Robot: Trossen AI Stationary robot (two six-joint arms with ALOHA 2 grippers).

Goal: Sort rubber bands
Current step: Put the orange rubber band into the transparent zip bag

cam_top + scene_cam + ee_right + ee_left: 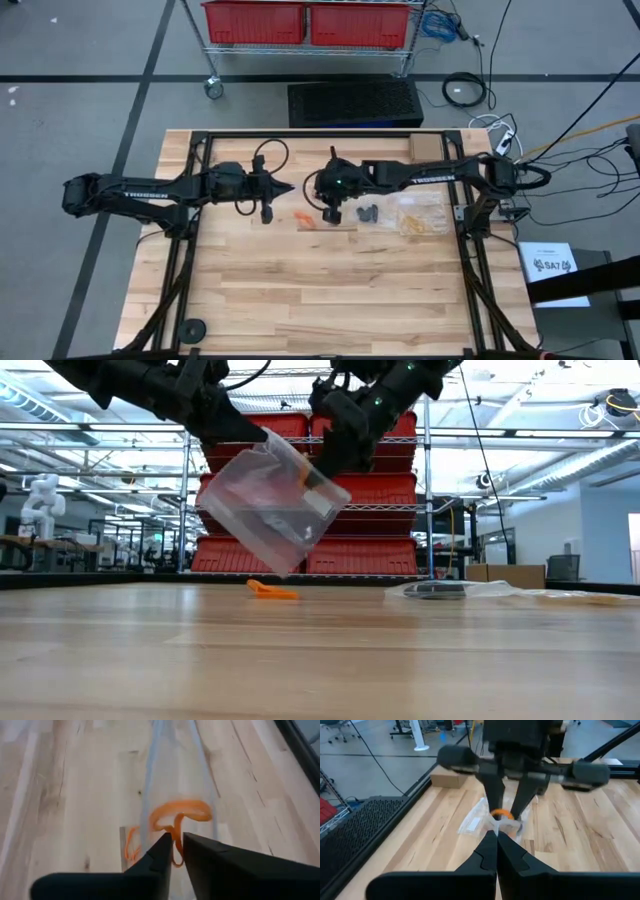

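Spanning most of the high view, a pale wooden table [330, 290] is recorded, framed by dark rails.

Left arm: reached in from the left side; the left gripper [496, 836] is seen with its fingers pressed fully together, pinched on the edge of a clear plastic zip bag [275, 500].

Right arm: reached in from the right side; the right gripper [176, 839] is held over the same bag, fingers parted only a sliver, with an orange rubber band [175, 817] caught in the narrow gap between the tips.

Clear plastic zip bag, held: lifted off the table and tilted between the two grippers, as shown in the low view.

Further clear bags [420, 213]: laid flat on the table beside the right arm; pale yellow-tan contents are visible, too small to be told apart.

Black rubber bands [368, 213]: a small dark clump lying on the table just beside the right gripper.

Loose orange rubber bands [272, 591]: a small heap resting on the table below the lifted bag.
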